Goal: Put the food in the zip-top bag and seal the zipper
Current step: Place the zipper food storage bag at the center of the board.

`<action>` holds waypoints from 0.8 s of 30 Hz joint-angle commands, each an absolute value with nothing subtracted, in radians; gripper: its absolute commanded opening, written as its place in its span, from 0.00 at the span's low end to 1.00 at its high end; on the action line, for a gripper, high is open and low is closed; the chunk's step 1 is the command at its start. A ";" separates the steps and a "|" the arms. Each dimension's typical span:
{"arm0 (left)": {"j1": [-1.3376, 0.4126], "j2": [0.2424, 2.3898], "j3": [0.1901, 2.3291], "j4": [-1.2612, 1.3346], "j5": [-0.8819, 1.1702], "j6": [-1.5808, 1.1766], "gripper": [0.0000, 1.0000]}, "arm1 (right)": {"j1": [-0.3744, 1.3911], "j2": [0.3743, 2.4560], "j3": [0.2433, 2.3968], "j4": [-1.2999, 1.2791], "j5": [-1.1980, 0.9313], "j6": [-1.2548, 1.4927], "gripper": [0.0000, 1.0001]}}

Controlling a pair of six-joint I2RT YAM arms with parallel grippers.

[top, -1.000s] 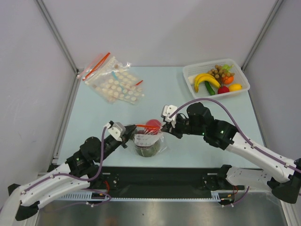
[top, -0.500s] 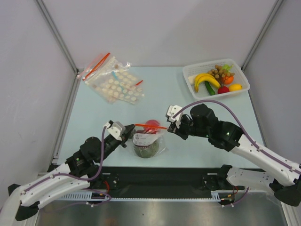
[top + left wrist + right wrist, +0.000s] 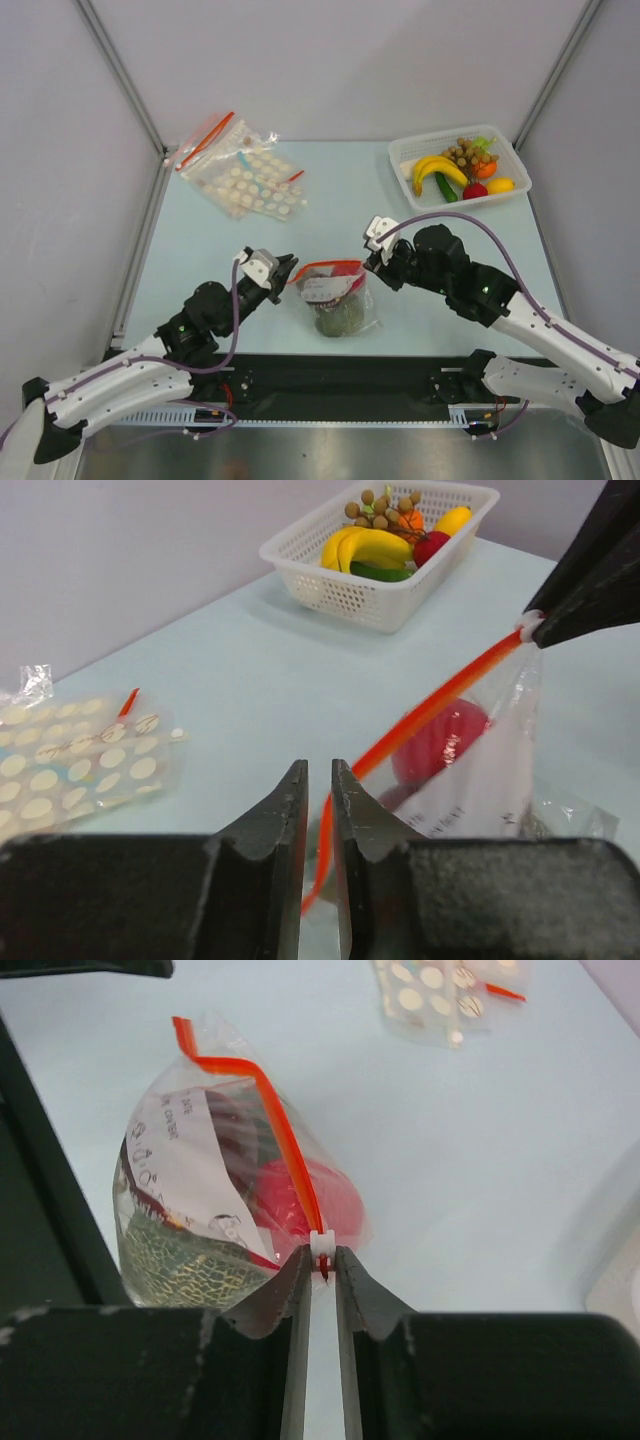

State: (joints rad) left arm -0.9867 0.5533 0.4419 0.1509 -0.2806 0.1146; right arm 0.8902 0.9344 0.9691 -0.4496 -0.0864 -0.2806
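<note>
The zip-top bag (image 3: 345, 298) lies mid-table with the food inside: a shiny red round fruit (image 3: 325, 1200) and a rough grey-green ball (image 3: 338, 318). Its red zipper (image 3: 330, 264) sags in a curve between my two grippers. My left gripper (image 3: 287, 268) is at the strip's left end. Its jaws stand narrowly open, and the zipper (image 3: 440, 700) hangs loose just off the tips of the left gripper (image 3: 319, 765). My right gripper (image 3: 368, 262) is at the right end, also slightly open. The white slider (image 3: 322, 1241) sits right at the tips of the right gripper (image 3: 322, 1252).
A white basket (image 3: 512, 168) with yellow bananas (image 3: 438, 172), a grape bunch and other toy produce stands at the back right. Clear bags of pale discs (image 3: 245, 178) lie at the back left. The black base rail runs along the near edge.
Both grippers have gone from shut to slightly open. The bag has shifted right and its taut zipper now sags. My left arm has followed it to the right.
</note>
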 commanded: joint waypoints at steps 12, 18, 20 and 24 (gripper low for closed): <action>-0.974 0.617 0.482 0.304 -0.322 0.051 0.77 | 0.801 0.850 0.833 0.009 0.309 0.119 1.00; -0.973 0.502 0.419 0.290 -0.519 -0.093 1.00 | 0.792 0.882 0.868 -0.069 0.564 0.308 1.00; -0.974 0.489 0.419 0.270 -0.549 -0.141 1.00 | 0.793 0.888 0.862 -0.055 0.623 0.365 1.00; -0.971 0.494 0.426 0.241 -0.549 -0.190 1.00 | 0.793 0.874 0.842 -0.051 0.777 0.459 1.00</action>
State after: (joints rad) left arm -0.9783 0.4927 0.4282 0.2516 -0.4973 -0.1028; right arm 0.7918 0.8883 0.8394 -0.0986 0.5877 0.3298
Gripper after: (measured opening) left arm 0.996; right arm 0.994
